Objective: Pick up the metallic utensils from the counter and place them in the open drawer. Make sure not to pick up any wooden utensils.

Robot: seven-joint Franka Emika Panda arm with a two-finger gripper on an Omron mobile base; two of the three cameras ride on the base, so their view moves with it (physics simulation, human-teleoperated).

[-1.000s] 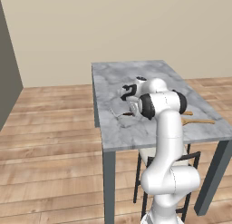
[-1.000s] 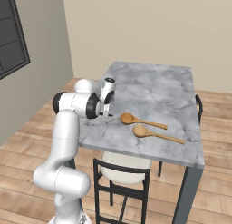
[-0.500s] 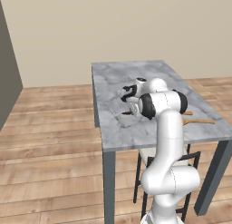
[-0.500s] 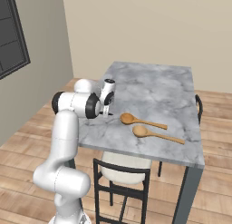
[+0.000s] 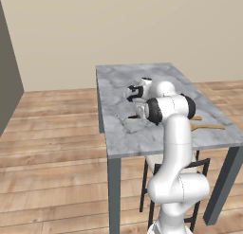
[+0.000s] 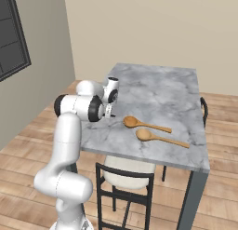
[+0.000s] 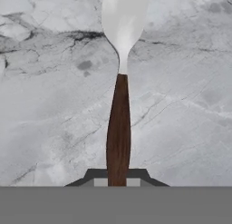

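A metallic utensil with a dark brown handle and a silver spoon-like end stretches away from my hand over the marble counter. My gripper is shut on the near end of its handle. From the base views the gripper points down at the counter near its left edge. Two wooden utensils, orange-tan spoons, lie side by side to the right of the hand. The open drawer is out of view.
A dark-framed chair with a pale seat is tucked under the counter's near side. A grey wall with a dark panel stands to the left. Wooden floor surrounds the counter.
The jaws have closed on the utensil's brown handle. The arm has stayed almost in place above the counter.
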